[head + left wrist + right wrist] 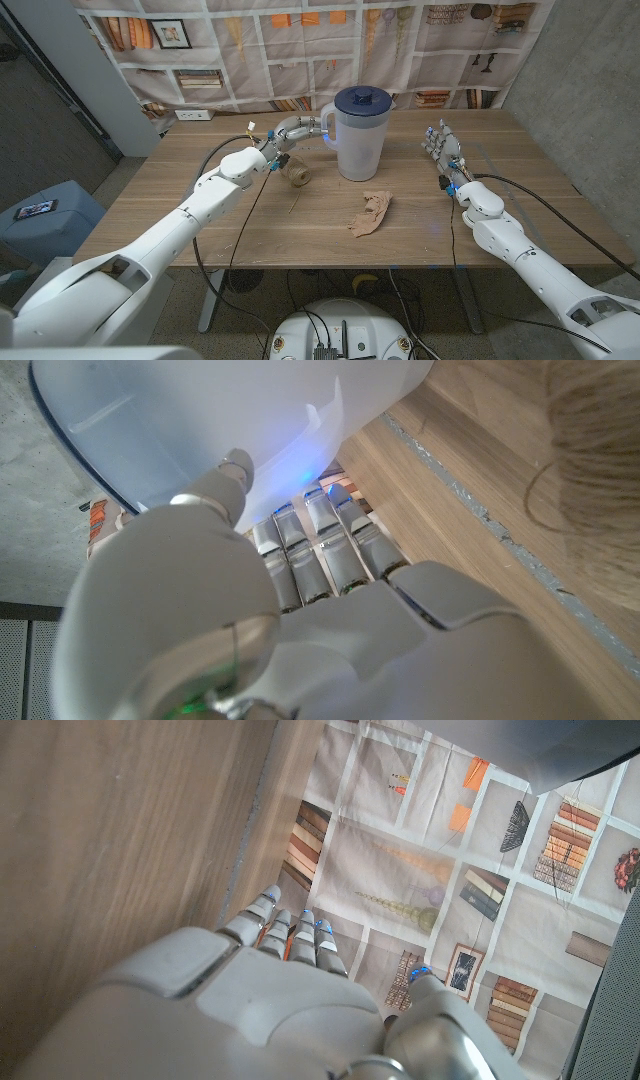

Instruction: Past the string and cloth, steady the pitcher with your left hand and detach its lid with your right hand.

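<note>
- Head view: pitcher point(360, 142) with blue lid point(361, 99) on, upright mid-table toward the far edge.
- My left hand point(297, 131) is at the pitcher's handle side, fingers curled by it; I can't tell if it grips.
- My right hand point(442, 147) is over the table's right half, apart from pitcher, fingers spread, holding nothing.
- String spool point(297, 176) just beside left hand; cloth point(371, 213) nearer the front edge.
</note>
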You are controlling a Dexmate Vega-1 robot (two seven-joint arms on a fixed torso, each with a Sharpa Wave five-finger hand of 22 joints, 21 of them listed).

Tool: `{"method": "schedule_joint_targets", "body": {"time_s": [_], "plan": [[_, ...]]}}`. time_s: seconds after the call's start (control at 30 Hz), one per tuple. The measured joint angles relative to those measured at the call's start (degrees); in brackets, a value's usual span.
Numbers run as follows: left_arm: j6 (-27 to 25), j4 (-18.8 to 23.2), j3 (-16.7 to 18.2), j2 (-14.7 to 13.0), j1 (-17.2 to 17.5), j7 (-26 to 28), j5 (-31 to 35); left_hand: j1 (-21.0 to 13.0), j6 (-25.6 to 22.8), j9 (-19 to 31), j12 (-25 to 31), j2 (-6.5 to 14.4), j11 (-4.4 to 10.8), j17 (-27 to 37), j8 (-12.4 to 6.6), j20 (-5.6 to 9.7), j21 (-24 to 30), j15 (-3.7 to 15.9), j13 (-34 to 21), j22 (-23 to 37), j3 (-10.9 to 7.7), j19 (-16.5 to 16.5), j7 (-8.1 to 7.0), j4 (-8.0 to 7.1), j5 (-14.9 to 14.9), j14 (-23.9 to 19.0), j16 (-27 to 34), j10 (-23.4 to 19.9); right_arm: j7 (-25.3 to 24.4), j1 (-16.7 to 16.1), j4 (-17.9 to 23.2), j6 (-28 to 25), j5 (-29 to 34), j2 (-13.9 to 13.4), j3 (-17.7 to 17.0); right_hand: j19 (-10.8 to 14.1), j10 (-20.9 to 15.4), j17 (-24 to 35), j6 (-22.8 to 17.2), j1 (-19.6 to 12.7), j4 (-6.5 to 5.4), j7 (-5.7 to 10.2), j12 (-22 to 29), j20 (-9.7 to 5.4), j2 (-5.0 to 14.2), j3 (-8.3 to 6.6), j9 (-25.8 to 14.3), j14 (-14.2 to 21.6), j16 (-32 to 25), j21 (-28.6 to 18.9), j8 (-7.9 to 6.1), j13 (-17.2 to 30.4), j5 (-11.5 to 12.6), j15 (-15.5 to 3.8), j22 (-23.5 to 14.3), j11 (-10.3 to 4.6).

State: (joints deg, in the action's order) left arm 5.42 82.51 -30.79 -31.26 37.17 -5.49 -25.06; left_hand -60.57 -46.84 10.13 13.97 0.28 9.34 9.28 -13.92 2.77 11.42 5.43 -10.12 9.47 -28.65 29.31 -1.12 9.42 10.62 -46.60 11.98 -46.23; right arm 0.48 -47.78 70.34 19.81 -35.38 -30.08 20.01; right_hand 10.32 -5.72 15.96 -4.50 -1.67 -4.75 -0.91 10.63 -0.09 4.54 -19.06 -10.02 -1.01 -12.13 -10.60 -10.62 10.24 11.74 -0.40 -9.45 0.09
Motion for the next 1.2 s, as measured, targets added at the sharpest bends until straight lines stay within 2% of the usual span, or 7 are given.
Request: {"method": "schedule_joint_targets", "body": {"time_s": [0.2,0.47,0.83,1.2], "plan": [[-0.45,0.43,0.01,0.08,0.17,1.16,0.19,0.62,-1.90,0.00,-0.23,1.65,-0.26,-0.10,0.45,0.02,0.00,0.31,0.00,-0.14,-1.25,0.44,0.13,-0.33,-0.04,-1.13,-0.79,-1.69,-0.01,0.00,-0.15,0.03,-0.06,0.08,-0.03,0.00,-0.24,0.00,0.00,0.00,-0.16,0.00,0.00,0.00,0.00,0.16,0.01,0.00,0.00,-0.22,0.00,0.00,0.00,0.00,0.00,-0.23],[-0.54,0.55,-0.15,0.24,0.13,2.10,1.01,2.11,-2.95,0.16,-0.66,4.21,-0.63,-0.06,1.07,0.13,0.00,0.72,-0.01,-0.14,-2.23,1.76,-0.71,-0.48,-0.49,-2.13,-1.55,-3.33,-0.13,-0.05,-0.28,0.22,-0.10,0.16,-0.10,0.00,-0.32,0.01,0.00,0.00,-0.40,0.00,0.00,0.00,0.00,-0.09,0.01,0.00,0.00,-0.22,0.00,0.00,0.00,0.00,0.00,-0.32],[1.01,-0.47,-0.85,0.75,-0.51,1.95,2.39,2.56,-3.99,0.15,-1.44,4.67,-1.14,-0.06,1.35,0.12,-0.01,1.01,-0.17,-0.14,-3.71,2.99,-1.74,1.00,-0.67,-3.70,-1.79,-5.67,-0.68,-0.72,0.32,0.30,-0.16,0.01,-0.36,0.00,-0.32,-0.28,0.00,0.00,-0.40,0.00,0.00,-0.01,0.00,-0.09,0.01,0.00,0.00,-0.22,0.00,0.00,0.00,0.00,0.00,-0.31],[4.14,-1.34,-0.88,1.63,-0.39,2.08,2.95,2.56,-4.80,0.43,-1.12,4.67,-1.86,-0.06,1.23,0.32,-0.01,1.04,-0.16,0.02,-4.20,3.40,-1.56,1.49,-0.71,-4.53,-2.11,-6.80,-1.03,-1.56,1.68,0.30,-0.17,-0.57,-0.66,0.00,-0.31,-0.27,0.00,0.00,-0.39,0.00,0.00,-0.01,0.00,-0.09,0.02,0.00,0.00,-0.22,0.00,0.00,0.00,0.00,0.00,-0.31]]}}
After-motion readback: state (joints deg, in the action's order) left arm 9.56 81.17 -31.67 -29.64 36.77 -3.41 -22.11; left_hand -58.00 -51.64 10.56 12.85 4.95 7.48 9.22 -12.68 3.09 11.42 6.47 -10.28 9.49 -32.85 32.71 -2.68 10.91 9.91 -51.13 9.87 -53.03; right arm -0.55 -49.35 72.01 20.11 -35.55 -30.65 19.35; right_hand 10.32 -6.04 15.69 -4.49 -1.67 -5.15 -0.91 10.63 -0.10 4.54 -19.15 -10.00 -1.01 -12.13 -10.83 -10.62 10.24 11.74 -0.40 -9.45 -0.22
